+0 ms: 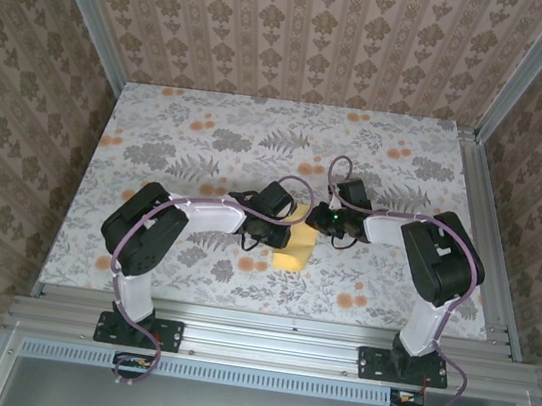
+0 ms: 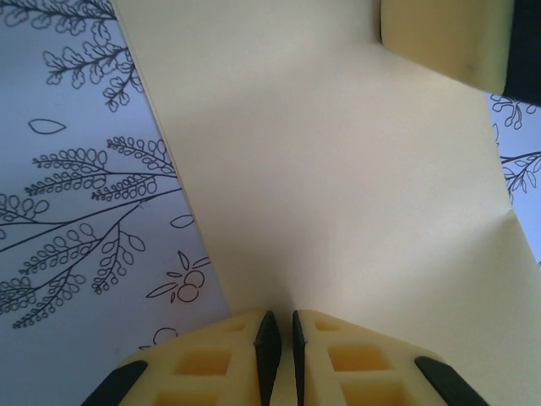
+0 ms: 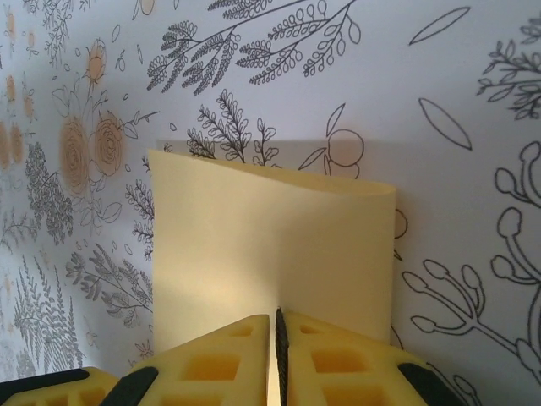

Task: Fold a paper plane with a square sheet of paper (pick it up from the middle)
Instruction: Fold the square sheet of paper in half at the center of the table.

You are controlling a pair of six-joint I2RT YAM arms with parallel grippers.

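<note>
Mustard-yellow and thin, the square sheet of paper (image 1: 289, 259) lies near the middle of the surface (image 1: 210, 134), a little toward the near edge, between the two arms' ends. From above, part of it is covered by the left tool (image 1: 285, 233), which reaches in from the left, and the right tool (image 1: 320, 224), which comes in from the right, just beside it.

In the left wrist view the sheet (image 2: 338, 169) spreads away from the camera over the leaf-printed surface (image 2: 68, 169). The left tool (image 2: 281, 326) has its black pads drawn almost together, with a sliver of the paper showing between them. At the top right corner of that view a yellow finger (image 2: 444, 38) of the right tool sits on the paper's far part.

In the right wrist view the sheet (image 3: 270, 245) stands up from the surface (image 3: 439, 85), curving slightly. Its far edge shows two layers that do not quite line up, the right end lower than the left. The right tool (image 3: 277, 326) has its pads nearly closed on the paper's near edge, with a narrow gap showing between them.

The floral print on the surface includes orange blooms at the left of the right wrist view.
</note>
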